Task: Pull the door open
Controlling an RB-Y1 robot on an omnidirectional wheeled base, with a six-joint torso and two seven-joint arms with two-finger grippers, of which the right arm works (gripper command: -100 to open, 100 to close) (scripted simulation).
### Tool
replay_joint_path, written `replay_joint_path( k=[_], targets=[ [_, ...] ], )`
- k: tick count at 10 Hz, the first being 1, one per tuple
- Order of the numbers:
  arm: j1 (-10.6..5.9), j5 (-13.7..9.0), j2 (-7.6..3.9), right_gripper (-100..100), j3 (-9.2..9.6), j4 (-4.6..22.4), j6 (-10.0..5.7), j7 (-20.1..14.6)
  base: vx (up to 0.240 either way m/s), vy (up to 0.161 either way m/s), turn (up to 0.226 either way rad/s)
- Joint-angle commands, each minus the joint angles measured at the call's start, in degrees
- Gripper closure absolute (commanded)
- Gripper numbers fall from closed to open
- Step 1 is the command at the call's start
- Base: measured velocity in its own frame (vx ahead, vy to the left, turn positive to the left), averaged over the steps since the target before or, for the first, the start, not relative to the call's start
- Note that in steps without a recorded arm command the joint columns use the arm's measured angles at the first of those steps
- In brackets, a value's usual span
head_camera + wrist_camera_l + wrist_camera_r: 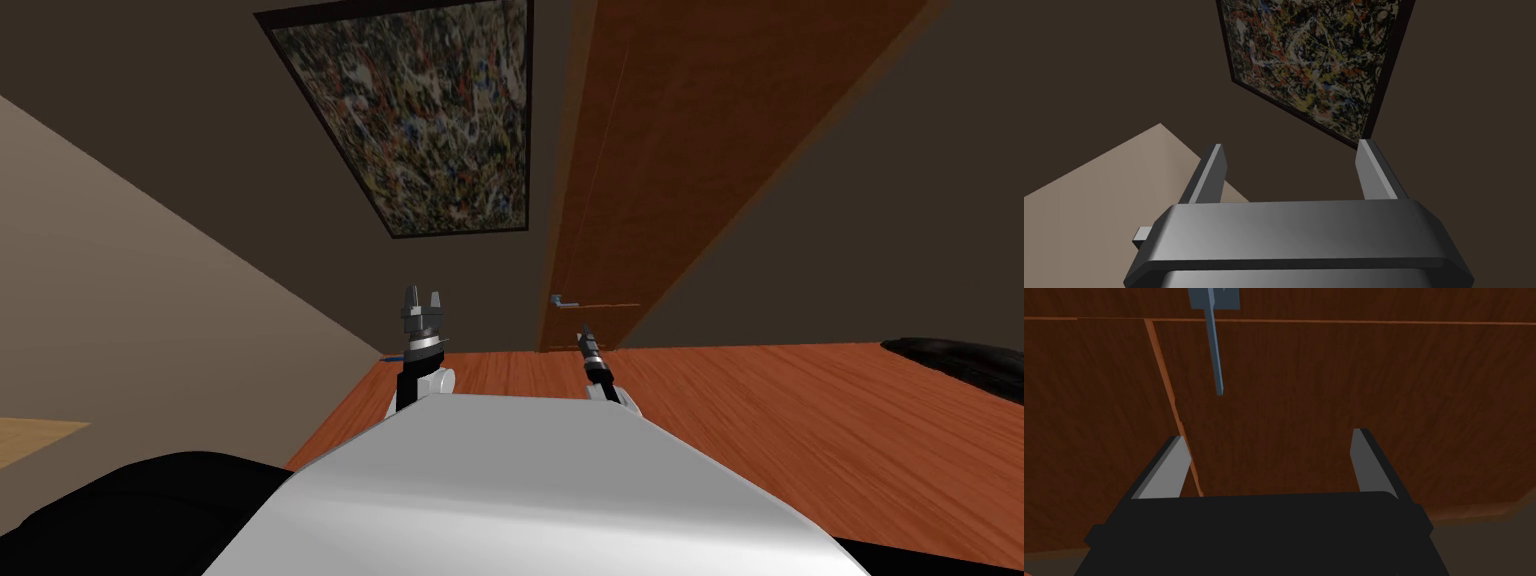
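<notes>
— Brown wood right in front of the right claw (1269, 463): is that the door (1334, 388)?
— Yes. The claw faces the door's panel, near it but apart from it, with its blades spread wide and nothing between them. The blue-grey handle (1214, 353) is a thin lever ahead of the claw, past its fingertips. It sits off toward the finger (1169, 470) that lies by a pale seam (1169, 383) in the wood.
— So the step in hand is the reach for the lever?
— It looks so. To do it well, the robot should shift the claw toward that side until the lever lines up with the gap. Then it should advance so one blade passes on each side, and close only once the lever sits deep between them, not at the tips.
— And the pull?
— The lever probably needs pressing down first. After that the claw should draw back along an arc about the hinges. On a straight pull the thin lever may slip out.
— The left claw (422, 300)?
— Raised off to the right claw's left, blades wide apart, empty.
</notes>
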Motion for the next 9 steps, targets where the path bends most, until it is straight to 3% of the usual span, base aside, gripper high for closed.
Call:
replay_joint_path(
  k=[1, 6, 9],
  targets=[
    [-0.82, 0.15, -0.30, -100, -0.48, 2.67, -0.69, -0.89, 0.080, -0.057, 0.152],
    [-3.61, 0.54, -0.71, -100, -1.84, 10.45, -2.69, -2.63, 0.066, -0.053, 0.124],
    [-4.75, 0.71, -0.86, -100, -2.40, 13.65, -3.51, -3.34, 0.048, -0.035, 0.086]
  ],
)
